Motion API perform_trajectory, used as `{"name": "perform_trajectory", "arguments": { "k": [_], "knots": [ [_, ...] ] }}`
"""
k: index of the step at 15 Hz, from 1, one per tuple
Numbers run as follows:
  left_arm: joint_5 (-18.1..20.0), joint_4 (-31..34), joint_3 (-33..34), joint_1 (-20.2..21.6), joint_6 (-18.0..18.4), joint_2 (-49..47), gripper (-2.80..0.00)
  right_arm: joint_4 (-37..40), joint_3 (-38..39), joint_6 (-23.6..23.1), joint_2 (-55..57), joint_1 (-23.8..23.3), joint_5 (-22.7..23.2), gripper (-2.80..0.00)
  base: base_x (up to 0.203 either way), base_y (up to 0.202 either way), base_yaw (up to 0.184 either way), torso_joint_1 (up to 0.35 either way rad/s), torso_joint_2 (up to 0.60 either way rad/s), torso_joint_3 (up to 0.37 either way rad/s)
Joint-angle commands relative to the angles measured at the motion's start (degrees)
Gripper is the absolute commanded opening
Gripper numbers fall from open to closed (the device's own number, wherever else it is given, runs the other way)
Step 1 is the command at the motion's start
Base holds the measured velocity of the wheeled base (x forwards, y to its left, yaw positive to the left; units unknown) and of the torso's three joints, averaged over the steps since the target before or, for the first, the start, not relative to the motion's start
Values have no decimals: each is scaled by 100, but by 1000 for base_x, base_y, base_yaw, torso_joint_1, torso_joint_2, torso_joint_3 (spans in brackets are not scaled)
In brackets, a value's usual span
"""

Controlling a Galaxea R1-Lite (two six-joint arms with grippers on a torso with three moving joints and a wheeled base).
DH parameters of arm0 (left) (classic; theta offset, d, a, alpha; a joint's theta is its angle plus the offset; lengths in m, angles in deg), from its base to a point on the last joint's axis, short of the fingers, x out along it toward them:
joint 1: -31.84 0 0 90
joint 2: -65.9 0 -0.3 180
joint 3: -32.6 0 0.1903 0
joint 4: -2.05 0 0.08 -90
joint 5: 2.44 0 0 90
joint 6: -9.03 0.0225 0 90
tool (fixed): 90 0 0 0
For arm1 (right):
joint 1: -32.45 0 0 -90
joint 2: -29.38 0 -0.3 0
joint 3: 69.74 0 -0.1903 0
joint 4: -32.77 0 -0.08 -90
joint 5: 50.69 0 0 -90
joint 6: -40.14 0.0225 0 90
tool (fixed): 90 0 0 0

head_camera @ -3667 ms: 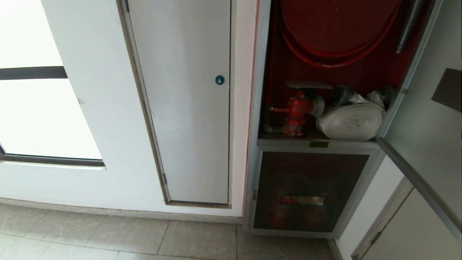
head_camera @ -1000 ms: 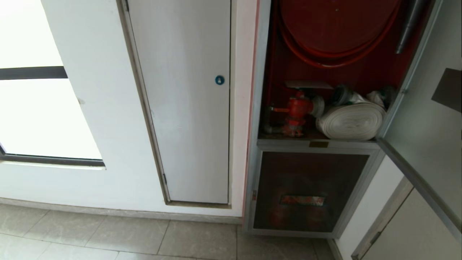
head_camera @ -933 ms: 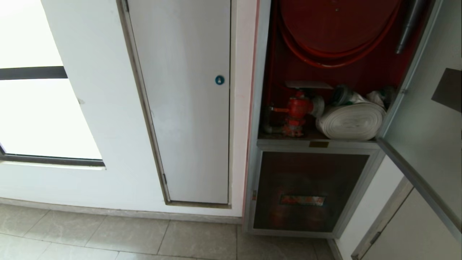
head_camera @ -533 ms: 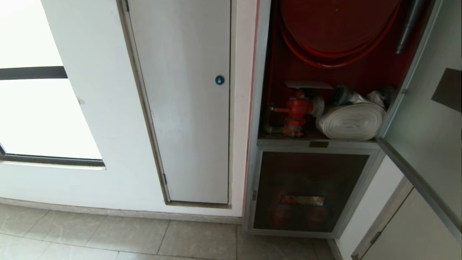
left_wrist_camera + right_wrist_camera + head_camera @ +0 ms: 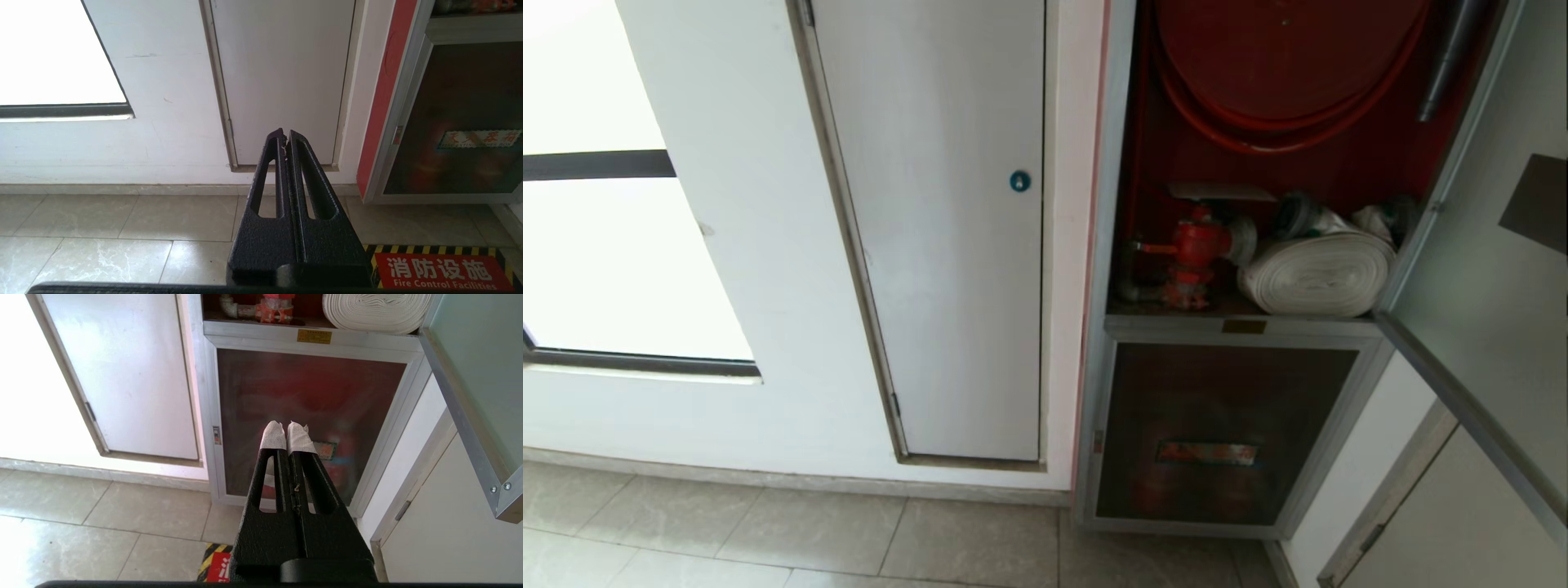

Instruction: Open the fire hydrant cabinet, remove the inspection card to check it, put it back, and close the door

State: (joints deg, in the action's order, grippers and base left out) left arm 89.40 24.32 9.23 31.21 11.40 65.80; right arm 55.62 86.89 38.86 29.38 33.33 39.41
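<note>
While pressed together and empty, right claw [image 5: 288, 426] before the lower panel of the open fire hydrant cabinet [image 5: 310, 337] — door [image 5: 474, 388] beside.

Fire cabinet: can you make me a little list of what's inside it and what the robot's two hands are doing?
door: swung open on the right
fire hydrant cabinet: red inside
top: red hose reel
shelf: red valve, white rolled hose beside it
left end effector: shut, empty, before the white door
right end effector: shut, empty, before the lower dark panel
</note>
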Motion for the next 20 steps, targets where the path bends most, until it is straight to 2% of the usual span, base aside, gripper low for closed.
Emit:
{"name": "perform_trajectory", "arguments": {
  "k": [1, 20],
  "knots": [
    [0, -5, 70, 1, 1, 1, -280, -2, 18, 5, 9, 0, -1, -280, 0, 0, 0, 0, 0, 0],
    [0, -5, 70, 1, 10, 1, -280, -2, 18, 32, 9, 0, -1, -280, 0, 0, 0, 0, 0, 0]
  ]
}}
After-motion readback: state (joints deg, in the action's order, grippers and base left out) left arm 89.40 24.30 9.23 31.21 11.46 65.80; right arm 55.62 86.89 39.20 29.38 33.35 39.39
